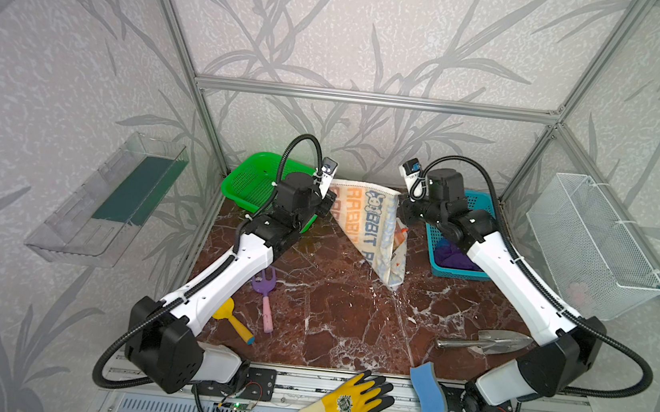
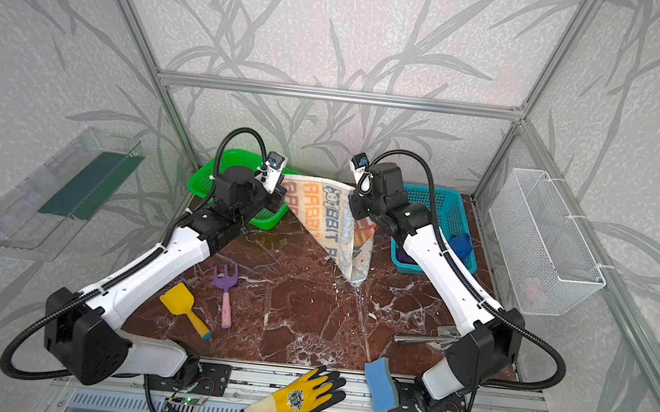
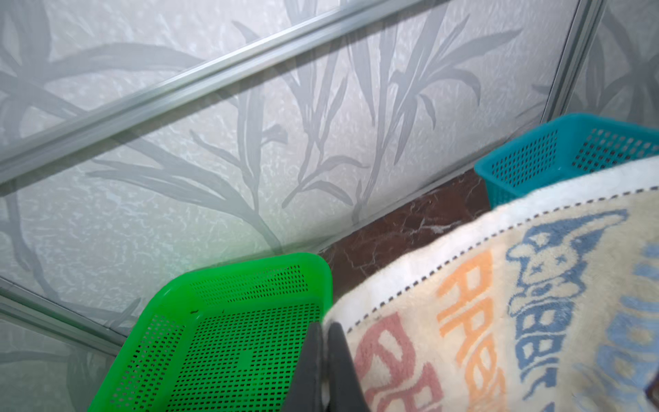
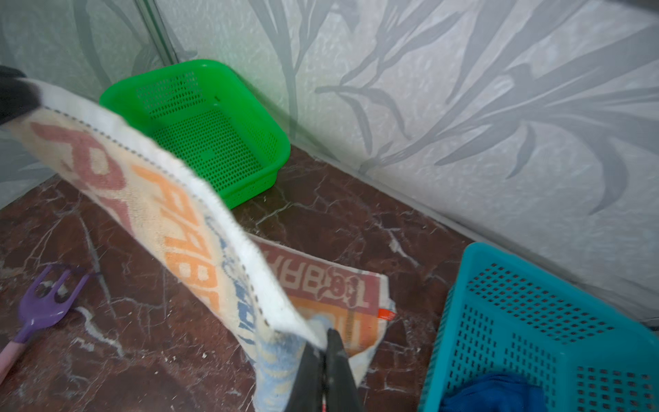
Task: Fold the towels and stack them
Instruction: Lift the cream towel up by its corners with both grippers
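**Left wrist view.** The left fingers [image 3: 311,360] are pressed together on one corner of the cream towel [image 3: 499,303]. The bite looks shallow, with only the hem right at the fingertips caught. A pull along the edge could draw that corner free. The green basket [image 3: 228,339] sits just beyond the fingertips, close enough that a low sweep might clip its rim.

**Right wrist view.** The right fingers [image 4: 338,367] pinch the neighbouring corner, closed tight on the cloth. From them the hem runs taut toward the left fingers. The rest of the towel sags beneath and lies doubled on the table [image 4: 338,214], underside showing. Laid down like that, I judge it would fold crooked, with a crease trapped inside. The teal basket [image 4: 535,321] stands just beside these fingers with the royal blue towel [image 4: 495,392] inside, and a sideways swing could shove it.

**Top views.** In both top views the towel hangs as a triangle between the two pairs of fingers, its lowest tip touching the table on the near side of both grips. The dark purple towel [image 1: 454,257] lies in the teal basket under the right arm. If one arm moves ahead of the other, the stretched hem may pull out of the weaker grip.
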Controlling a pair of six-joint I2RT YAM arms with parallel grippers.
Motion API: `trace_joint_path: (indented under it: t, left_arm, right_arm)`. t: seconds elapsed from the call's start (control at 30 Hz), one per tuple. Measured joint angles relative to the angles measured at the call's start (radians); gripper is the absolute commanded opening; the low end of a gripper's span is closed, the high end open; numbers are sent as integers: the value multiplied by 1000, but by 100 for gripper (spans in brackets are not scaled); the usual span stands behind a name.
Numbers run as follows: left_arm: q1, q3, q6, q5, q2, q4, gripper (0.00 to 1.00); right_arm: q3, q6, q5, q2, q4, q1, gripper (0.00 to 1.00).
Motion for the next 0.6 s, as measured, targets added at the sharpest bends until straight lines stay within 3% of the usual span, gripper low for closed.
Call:
trace_joint_path:
  t: [0.3,0.6]
  left_arm:
    - [0,328,-81,102,-13,-246,0]
    - [-10,341,-146,261,-172,-388,0]
  right_arm:
    - [137,-133,24,-56,-61,-6,0]
    - [137,-198,-106,-239,-103,-5,0]
